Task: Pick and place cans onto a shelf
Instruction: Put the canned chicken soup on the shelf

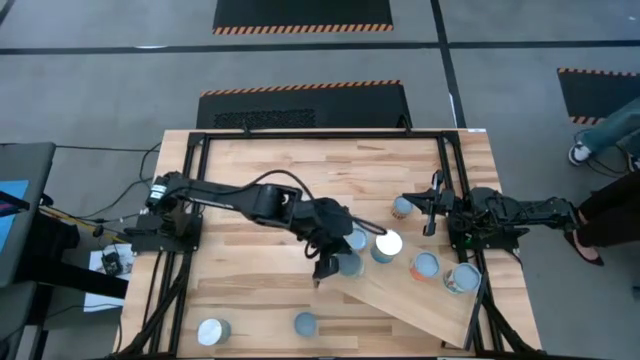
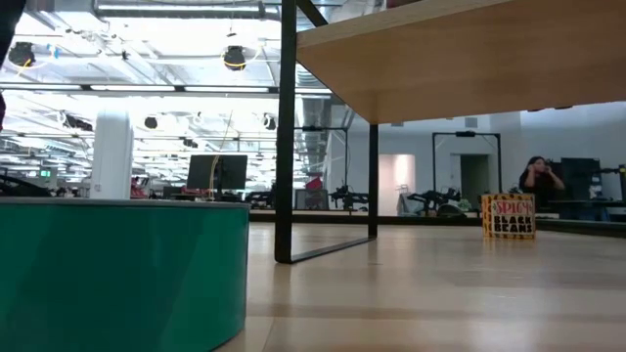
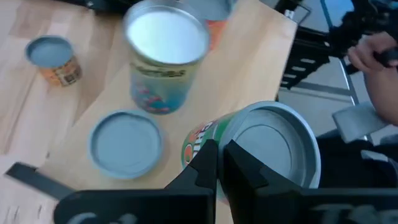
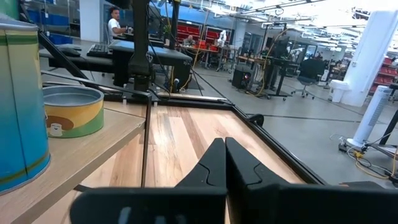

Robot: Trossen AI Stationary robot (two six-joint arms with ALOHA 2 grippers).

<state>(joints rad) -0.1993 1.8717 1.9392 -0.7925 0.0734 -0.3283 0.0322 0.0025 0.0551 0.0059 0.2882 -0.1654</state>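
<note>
My left gripper hangs over the near edge of the shelf, its two dark fingers pressed together with nothing between them, tips just above a green-labelled can with a silvery recessed top. Beside that can on the board are a low grey-topped can and, a little farther, a taller white-topped can with a blue and green label; an orange-labelled can stands off the board on the tabletop. From above, these cans crowd the board's upper end, and two more sit toward its right end by my right gripper, which waits at the table's right side, likewise closed and empty. The risk, as I judge it, is the crowding: any sideways sweep of my closed fingers could knock the green can into its neighbours or send one off the board. Two cans remain on the table near the front edge, one at front left and one nearer the middle; I cannot tell their labels from above. A person stands beyond the table's right edge, close to my right arm.
</note>
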